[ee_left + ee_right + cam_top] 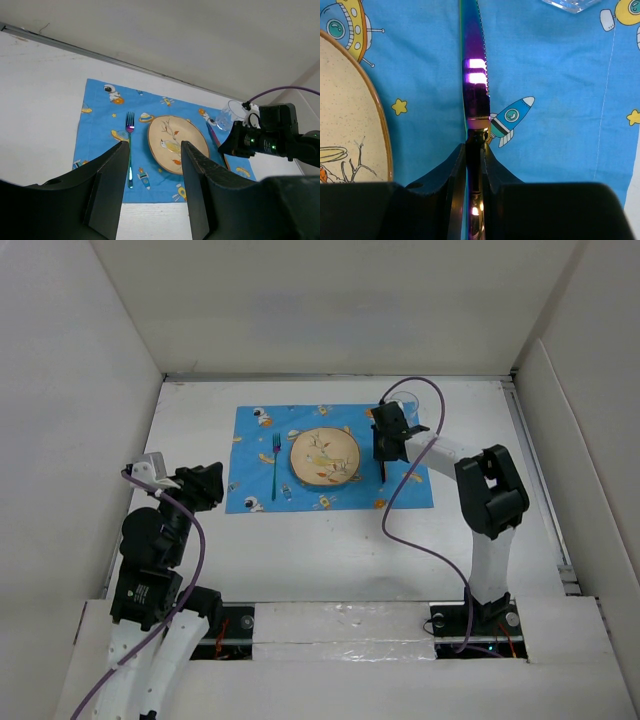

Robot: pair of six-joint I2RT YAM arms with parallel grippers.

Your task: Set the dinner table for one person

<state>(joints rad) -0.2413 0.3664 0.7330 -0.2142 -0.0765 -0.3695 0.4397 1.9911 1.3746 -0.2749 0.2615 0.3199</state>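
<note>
**Knife going down to the right of the plate**

We're on the knife placement. The right gripper [475, 150] has its fingers pinched tight on the handle of the iridescent knife [474, 75], just behind the blade, over the blue placemat [250, 440]. In the top view that puts it right of the plate [324, 457], with the fork [275, 465] lying on the plate's left and the glass [405, 400] at the mat's upper right corner. Whether the blade touches the cloth, we cannot tell.

Doing it well, as we judge it, means lowering straight and holding the knife parallel to the plate's edge with a strip of mat showing between. The fingers should part only once the handle is down, then lift straight up so nothing twists. Mind the glass near the tip. The serrated edge faces right in the wrist view, away from the plate, and a stickler would turn it.

The knife's long axis runs bottom to top in the right wrist frame, tip toward the top and the glass. In the top view it lies parallel to the fork.

The dinner table [330, 550] fills the middle of the top view, under the mat and both arms. Its long axis looks to run left to right across the frame. The left gripper [205, 485] hangs at the left, off the mat, fingers spread and holding nothing.
</note>
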